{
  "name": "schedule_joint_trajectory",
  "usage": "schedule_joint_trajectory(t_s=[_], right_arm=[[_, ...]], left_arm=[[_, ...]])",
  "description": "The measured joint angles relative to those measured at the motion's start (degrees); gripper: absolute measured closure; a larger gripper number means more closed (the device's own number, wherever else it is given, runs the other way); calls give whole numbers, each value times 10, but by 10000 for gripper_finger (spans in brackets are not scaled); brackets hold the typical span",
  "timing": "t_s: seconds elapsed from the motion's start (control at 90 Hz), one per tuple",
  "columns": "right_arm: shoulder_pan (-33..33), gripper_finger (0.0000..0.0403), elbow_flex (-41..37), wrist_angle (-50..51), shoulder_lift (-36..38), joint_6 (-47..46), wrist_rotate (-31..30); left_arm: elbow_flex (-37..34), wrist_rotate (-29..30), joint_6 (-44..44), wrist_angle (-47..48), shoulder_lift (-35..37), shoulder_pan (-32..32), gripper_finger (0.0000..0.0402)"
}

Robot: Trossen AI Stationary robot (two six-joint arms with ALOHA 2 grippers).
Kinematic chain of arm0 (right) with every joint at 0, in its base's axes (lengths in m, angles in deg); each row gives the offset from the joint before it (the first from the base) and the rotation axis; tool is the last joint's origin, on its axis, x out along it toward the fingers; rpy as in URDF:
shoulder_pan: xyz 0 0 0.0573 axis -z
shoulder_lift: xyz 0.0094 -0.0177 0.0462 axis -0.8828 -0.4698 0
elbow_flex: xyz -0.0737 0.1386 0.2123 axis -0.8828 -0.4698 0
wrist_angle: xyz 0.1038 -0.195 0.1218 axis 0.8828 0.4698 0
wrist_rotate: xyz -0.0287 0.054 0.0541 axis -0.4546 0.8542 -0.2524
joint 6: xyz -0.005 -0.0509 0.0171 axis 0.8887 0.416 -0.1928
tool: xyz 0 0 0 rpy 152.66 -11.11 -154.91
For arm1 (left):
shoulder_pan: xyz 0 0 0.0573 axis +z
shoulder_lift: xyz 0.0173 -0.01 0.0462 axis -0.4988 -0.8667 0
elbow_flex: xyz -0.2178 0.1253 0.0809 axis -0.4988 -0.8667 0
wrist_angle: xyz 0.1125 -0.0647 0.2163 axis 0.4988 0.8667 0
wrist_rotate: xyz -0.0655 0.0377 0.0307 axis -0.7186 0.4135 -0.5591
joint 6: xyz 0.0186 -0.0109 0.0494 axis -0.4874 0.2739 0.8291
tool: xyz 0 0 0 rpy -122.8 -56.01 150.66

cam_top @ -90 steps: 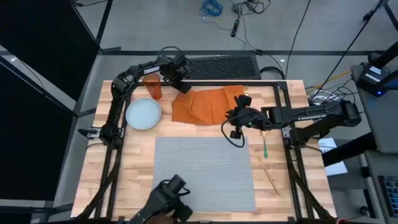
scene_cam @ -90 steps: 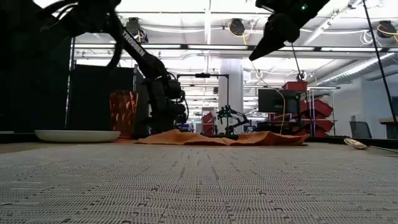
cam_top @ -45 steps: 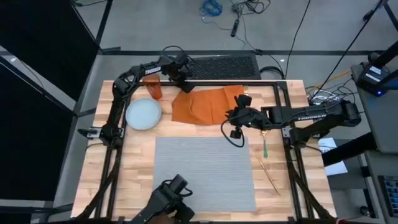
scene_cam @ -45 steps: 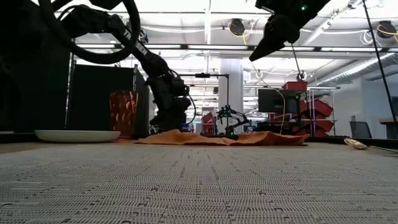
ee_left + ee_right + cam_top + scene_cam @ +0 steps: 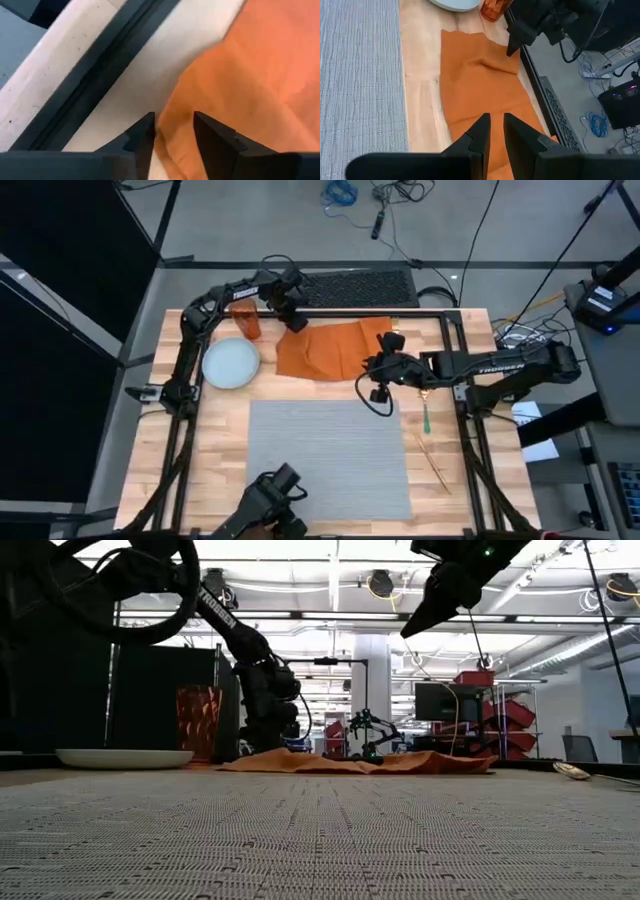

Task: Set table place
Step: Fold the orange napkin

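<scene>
An orange napkin (image 5: 335,348) lies spread on the table (image 5: 220,440) beyond the grey placemat (image 5: 330,455). A pale-blue plate (image 5: 231,363) and an orange tumbler (image 5: 246,320) stand at the far left. Green-handled gold cutlery (image 5: 425,418) lies to the placemat's right. My left gripper (image 5: 174,132) is open and low at the napkin's far left corner (image 5: 172,107), one finger on each side of its edge. My right gripper (image 5: 496,122) hangs high over the napkin's right part, its fingers a narrow gap apart with nothing between them. My left gripper comes down slanting from the far side with the napkin's far left edge (image 5: 167,125) between its open fingers. Whether the fingers touch the cloth, I cannot tell. The napkin lies flat on the table.
A black frame rail (image 5: 370,313) runs along the far edge right behind the napkin, and side rails (image 5: 462,370) run down the table. A dark camera mount (image 5: 275,500) stands at the near edge. Bare wood shows left of the placemat.
My left arm has shifted a little toward the table's right and settled at the napkin's far left corner. The napkin, plate and tumbler lie as before.
</scene>
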Motion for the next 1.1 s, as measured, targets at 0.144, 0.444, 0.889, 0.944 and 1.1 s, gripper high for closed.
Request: schedule_joint_trajectory(t_s=[0.144, 0.444, 0.889, 0.944, 1.1], right_arm=[[14, 365, 0, 10, -1, -15, -2], [132, 365, 0, 16, -61, -23, -1], [311, 365, 0, -70, -201, 27, 108], [322, 365, 0, -81, -208, 30, 108], [350, 365, 0, -115, -218, 47, 108]], left_arm=[[0, 0, 29, 19, 0, -11, 392], [0, 32, 47, 62, 1, -43, 401], [1, 73, 61, 70, 113, -66, 402], [1, 76, 60, 77, 128, -66, 401], [1, 89, 60, 94, 160, -79, 401]])
